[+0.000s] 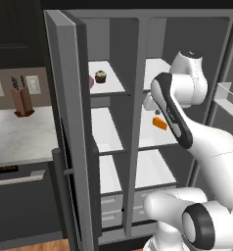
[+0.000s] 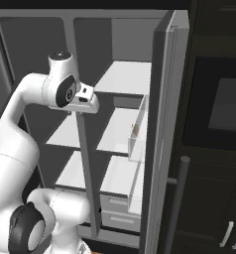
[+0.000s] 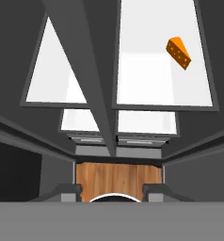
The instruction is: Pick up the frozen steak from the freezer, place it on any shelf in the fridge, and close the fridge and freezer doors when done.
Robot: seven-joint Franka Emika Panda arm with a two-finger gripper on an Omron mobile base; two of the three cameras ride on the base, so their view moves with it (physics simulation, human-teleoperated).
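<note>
Pinkish-red frozen steak (image 1: 91, 81): on the top shelf (image 1: 112, 82) of the freezer (image 1: 108, 128), at 9 o'clock of the dark cupcake (image 1: 100, 77) and just beside it, half hidden by the edge of the open freezer door (image 1: 69, 122).
Pincer (image 3: 113, 190): spread open, nothing clamped; aimed down along the divider (image 1: 138, 98) between the two compartments.
Orange wedge (image 3: 179, 52): at 1 o'clock in the hand view, on a middle shelf of the fridge (image 1: 155, 169); not the target.
Step in hand: reach for the steak, judged barely begun.
Doing it well: swing toward 9 o'clock past the divider, keep the tips spread while entering, approach level over the shelf, stay clear of cupcake and door edge, clamp across the slab's narrow sides.
Writing: none legible anywhere.
</note>
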